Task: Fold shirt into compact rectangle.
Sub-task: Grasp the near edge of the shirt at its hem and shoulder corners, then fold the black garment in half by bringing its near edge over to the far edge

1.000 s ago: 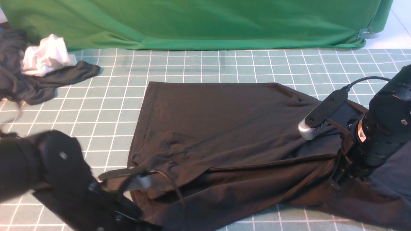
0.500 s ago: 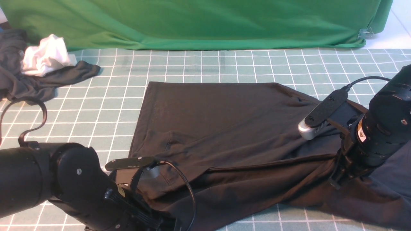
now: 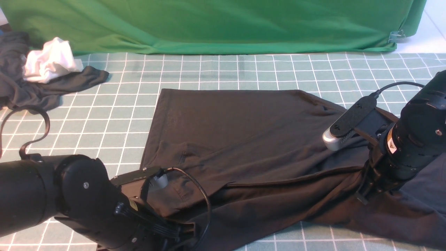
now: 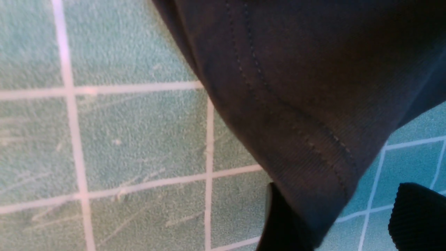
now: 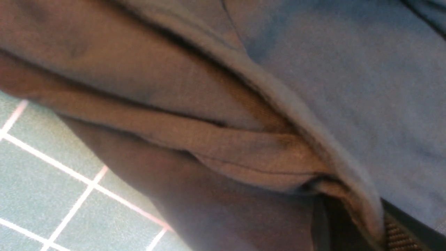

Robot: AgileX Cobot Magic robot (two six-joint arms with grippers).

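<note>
The shirt (image 3: 244,139) lies spread across the middle of the gridded bench (image 3: 115,115), its near edge rumpled. The front view hides the left gripper's jaws. The left wrist view shows the left gripper (image 4: 346,219) spread, the stitched hem draped against one finger (image 4: 275,228). The right wrist view shows the right gripper (image 5: 352,223) pinching a gathered fold of it.

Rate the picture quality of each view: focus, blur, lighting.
Front view: sharp and evenly lit, though the shirt is too dark to show much fold detail. Left wrist view: hem stitching readable, mat slightly soft. Right wrist view: soft overall, fabric tinted brown to blue.
</note>
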